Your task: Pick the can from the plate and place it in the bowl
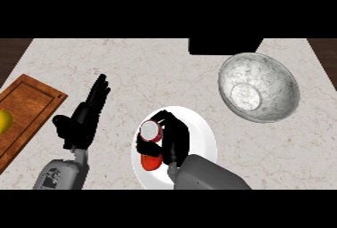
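Observation:
A red can (150, 147) with a pale top lies on the white plate (201, 133) in the lower middle of the head view. My right hand (172, 136) is on the plate with its fingers curled round the can, hiding much of it. The marbled grey bowl (258, 87) stands to the upper right of the plate, with nothing in it. My left hand (84, 116) rests open at the left, fingers pointing up, apart from the plate.
A wooden cutting board (23, 113) lies along the left edge with a yellow fruit (5, 121) on it. A black object (225, 46) sits at the counter's far edge, just behind the bowl.

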`<state>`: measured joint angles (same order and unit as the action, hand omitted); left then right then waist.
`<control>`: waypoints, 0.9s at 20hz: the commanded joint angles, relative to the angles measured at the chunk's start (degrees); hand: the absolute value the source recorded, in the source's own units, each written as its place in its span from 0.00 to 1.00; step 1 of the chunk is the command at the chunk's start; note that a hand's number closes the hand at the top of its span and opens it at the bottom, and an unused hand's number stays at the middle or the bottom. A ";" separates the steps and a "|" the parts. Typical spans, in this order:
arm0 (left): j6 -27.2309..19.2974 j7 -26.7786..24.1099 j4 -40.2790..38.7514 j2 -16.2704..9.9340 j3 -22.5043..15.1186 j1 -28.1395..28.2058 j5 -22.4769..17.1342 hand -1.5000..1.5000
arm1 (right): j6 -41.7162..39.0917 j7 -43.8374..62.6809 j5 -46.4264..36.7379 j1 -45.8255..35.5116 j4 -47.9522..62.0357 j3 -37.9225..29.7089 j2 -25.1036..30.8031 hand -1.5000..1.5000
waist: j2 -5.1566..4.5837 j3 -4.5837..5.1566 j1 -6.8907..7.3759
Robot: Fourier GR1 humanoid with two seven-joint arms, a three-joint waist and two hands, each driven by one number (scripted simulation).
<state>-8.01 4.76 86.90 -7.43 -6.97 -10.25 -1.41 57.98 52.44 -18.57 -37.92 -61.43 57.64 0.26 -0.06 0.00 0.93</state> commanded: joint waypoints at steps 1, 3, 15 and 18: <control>0.03 -0.92 -0.95 1.26 -0.36 0.00 0.41 0.50 | -5.35 -7.49 5.51 -3.31 -1.30 -2.38 -0.25 1.00 | -0.21 -0.03 0.14; 0.83 -0.16 2.99 -0.20 -0.47 3.26 0.34 0.50 | -9.33 -12.84 7.73 -2.54 -4.54 -6.30 2.63 1.00 | -0.04 -0.05 -0.11; 0.10 -0.58 -1.25 0.99 1.39 0.77 0.66 0.50 | -3.62 -3.36 -20.66 -11.92 -7.25 -6.39 -0.25 1.00 | 0.56 0.08 -2.02; 0.72 -0.17 2.10 0.49 1.32 4.11 -0.06 0.50 | -11.17 7.29 -30.12 -13.14 -12.63 -8.88 0.08 1.00 | 1.00 0.08 -2.52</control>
<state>-7.60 5.17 88.81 -7.01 -6.17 -7.29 -0.94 51.27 49.91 -38.45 -48.85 -71.04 50.76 0.49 0.69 0.06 -0.96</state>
